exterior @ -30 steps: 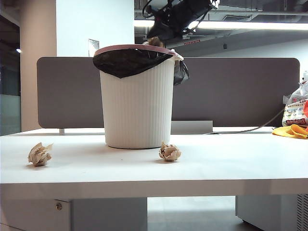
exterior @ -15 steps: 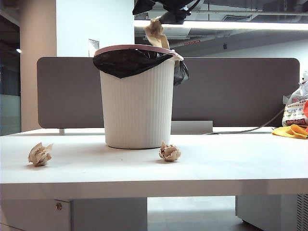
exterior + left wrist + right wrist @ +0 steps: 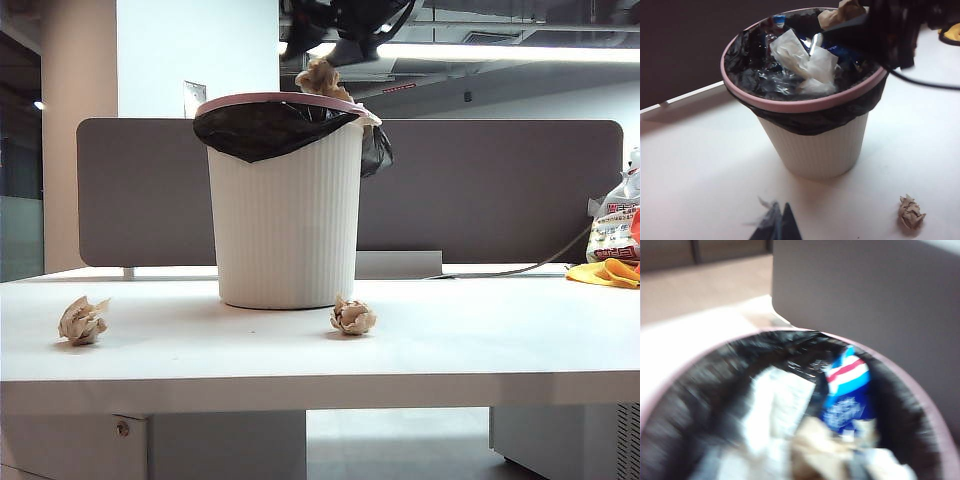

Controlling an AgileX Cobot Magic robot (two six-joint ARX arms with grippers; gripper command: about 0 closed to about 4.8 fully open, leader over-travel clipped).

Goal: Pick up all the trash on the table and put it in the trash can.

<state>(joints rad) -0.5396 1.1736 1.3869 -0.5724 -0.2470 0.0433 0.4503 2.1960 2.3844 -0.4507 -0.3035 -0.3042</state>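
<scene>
Table [image 3: 480, 345]: wide white desktop carrying everything listed; grey divider panel [image 3: 500, 190] stands along its far edge
Trash can [image 3: 288, 215]: white ribbed bucket, pink rim, black liner folded over the lip; upright near mid-table, mouth open to take drops from above; white scraps and a blue wrapper [image 3: 847, 390] already lie inside
Right gripper [image 3: 345, 25]: dark, high over the can's far rim, placed there so a freed wad falls inside; its fingers lie outside its own blurred wrist view but the jaws are open, so the wad is released
Left gripper [image 3: 781, 225]: only dark fingertips show, pressed together on nothing, parked high over the table in front of the can, apparently waiting
Plastic bag [image 3: 612, 228]: white, printed, far right edge beside yellow-orange items [image 3: 605, 272]; not trash to collect
Wad one [image 3: 322, 78]: tan paper just above the rim, under the right gripper; released and dropping into the can
Wad two [image 3: 83, 320]: on the table, well left of the can, untouched
Wad three [image 3: 353, 316]: on the table just before the can's base, untouched
</scene>
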